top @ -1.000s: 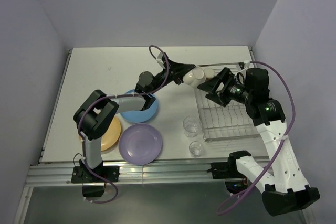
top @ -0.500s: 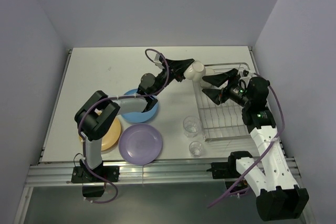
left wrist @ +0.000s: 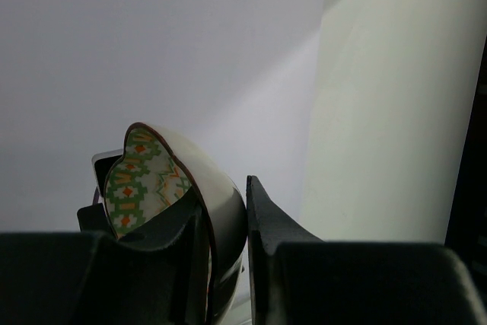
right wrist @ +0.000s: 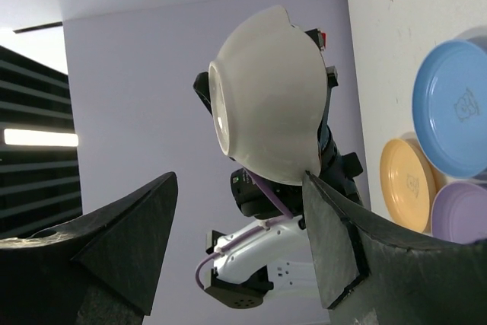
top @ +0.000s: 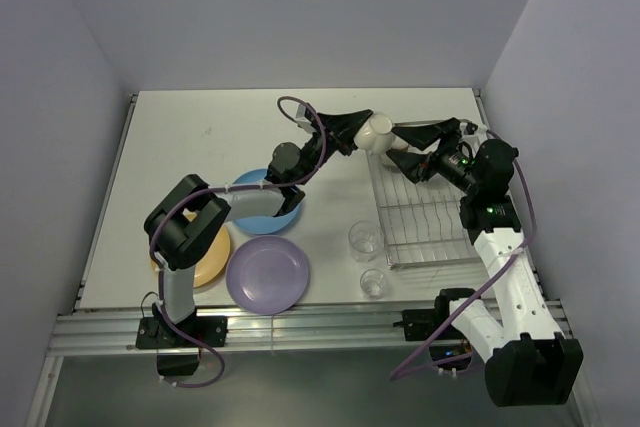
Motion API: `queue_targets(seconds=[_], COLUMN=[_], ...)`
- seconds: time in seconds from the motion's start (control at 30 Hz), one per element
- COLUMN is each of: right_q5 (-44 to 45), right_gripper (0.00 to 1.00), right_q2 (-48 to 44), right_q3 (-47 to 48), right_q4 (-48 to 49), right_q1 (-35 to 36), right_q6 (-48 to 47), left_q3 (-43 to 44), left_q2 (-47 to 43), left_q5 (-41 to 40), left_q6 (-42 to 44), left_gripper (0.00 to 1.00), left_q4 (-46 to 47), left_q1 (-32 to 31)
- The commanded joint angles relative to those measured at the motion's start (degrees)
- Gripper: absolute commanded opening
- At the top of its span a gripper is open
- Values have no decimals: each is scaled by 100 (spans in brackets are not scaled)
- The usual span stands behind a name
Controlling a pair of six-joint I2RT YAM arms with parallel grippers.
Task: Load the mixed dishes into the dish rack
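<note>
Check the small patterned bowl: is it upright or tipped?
Tipped nearly upside down: the left gripper pinches the patterned bowl by its rim, its inside faces mostly down and its base faces mostly up.

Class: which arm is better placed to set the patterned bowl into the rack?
Probably right: the open right gripper flanks the bowl that the left gripper holds, and its arm reaches over the dish rack.
</note>
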Motion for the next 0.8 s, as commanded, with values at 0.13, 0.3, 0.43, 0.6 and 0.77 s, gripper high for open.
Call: queue_targets(seconds=[0.13, 0.3, 0.43, 0.6, 0.77], right_q5=[38, -23, 65, 65, 47], right_gripper=[73, 71, 72, 72, 72], right_q2=[-62, -44, -220, -115, 78], right_q3=[42, 77, 174, 173, 279], right_q4=[197, -13, -410, -190, 73], right_q1=[-92, -118, -136, -153, -153], right_q6=[-202, -377, -685, -633, -510], left_q3=[56, 38, 82, 205, 161], left_q2=[-314, -375, -367, -375, -393], left_q5=[-302, -285, -206, -101, -65], left_q6=[-1518, -1483, -1536, -1527, -1544], left_gripper=[0, 0, 0, 0, 0], left_q4=[3508, 3500, 3491, 3421, 3420], left_q1=[-65, -47, 14, -47, -73])
